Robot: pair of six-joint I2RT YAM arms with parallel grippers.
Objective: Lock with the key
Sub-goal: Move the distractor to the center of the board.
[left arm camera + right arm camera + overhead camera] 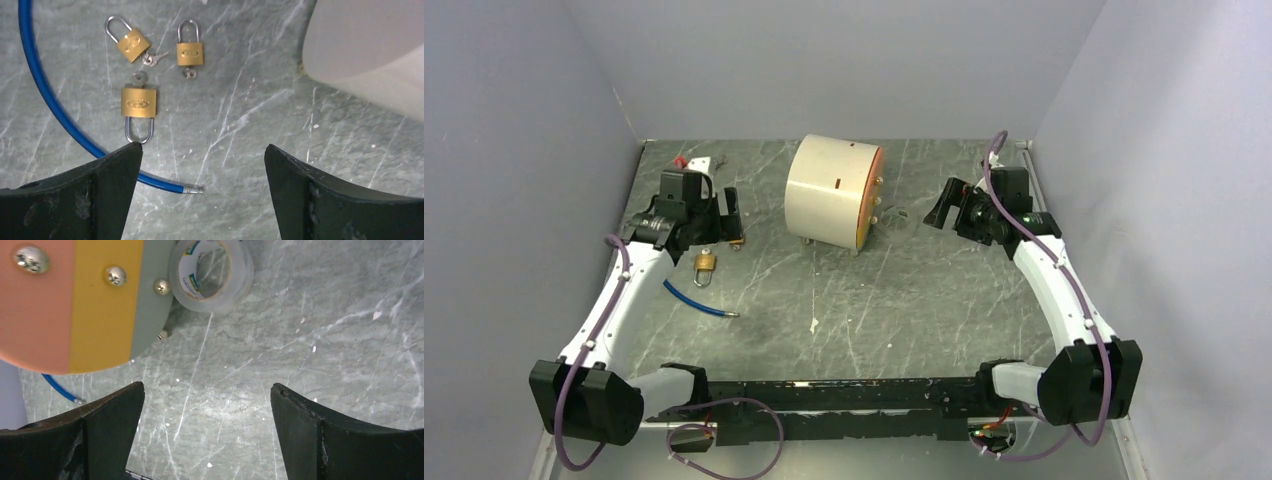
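Brass padlock (138, 102) ahead of left gripper (202, 152)

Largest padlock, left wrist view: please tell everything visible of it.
The largest padlock has a square brass-coloured body with an oval stamp and a silvery shackle, both legs meeting the body. A key sits at its opposite end. It lies flat on the table, shackle toward the camera, not touching the blue cable.

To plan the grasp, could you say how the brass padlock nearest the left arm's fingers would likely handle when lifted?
That brass padlock looks like solid metal, so probably rigid and heavy for its size. Its smooth flat faces may slip in a grasp. It lies flat, so rolling seems unlikely.
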